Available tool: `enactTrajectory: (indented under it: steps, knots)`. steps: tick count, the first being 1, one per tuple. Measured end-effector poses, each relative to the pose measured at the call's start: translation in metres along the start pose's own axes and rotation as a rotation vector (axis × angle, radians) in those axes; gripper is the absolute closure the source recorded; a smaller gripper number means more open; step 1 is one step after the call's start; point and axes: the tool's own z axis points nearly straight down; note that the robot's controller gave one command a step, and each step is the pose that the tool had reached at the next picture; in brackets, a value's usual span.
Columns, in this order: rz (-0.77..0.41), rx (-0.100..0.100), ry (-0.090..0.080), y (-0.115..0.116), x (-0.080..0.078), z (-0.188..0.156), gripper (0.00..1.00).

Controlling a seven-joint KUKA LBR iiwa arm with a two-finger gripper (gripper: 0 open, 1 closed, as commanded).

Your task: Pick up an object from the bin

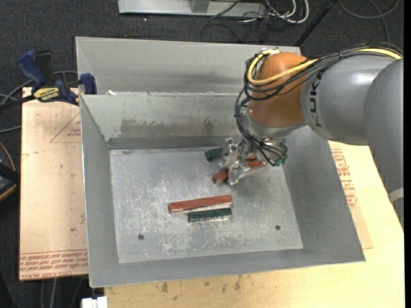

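Observation:
My gripper [236, 163] hangs low over the back middle of the bin, under the orange wrist cover. A short red bar [221, 177] shows at its lower left, and a red end [255, 164] shows at its right, so the bar seems to run beneath it. A dark green piece [212, 153] lies at the gripper's upper left, and a green end [277, 162] shows at its right. Whether the gripper touches either one is hidden by its own body.
A long red-brown bar [200, 204] and a dark green bar [209, 216] lie side by side on the bin floor, nearer the front. The arm reaches in from the right over the bin's rim.

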Motion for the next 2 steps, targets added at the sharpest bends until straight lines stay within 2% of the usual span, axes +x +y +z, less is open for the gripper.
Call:
enactTrajectory:
  steps: [1, 2]
  knots:
    - [0.000, 0.000, 0.000, 0.000, 0.000, 0.000, 1.00]
    - [-0.051, -0.001, 0.006, 0.008, -0.002, -0.130, 1.00]
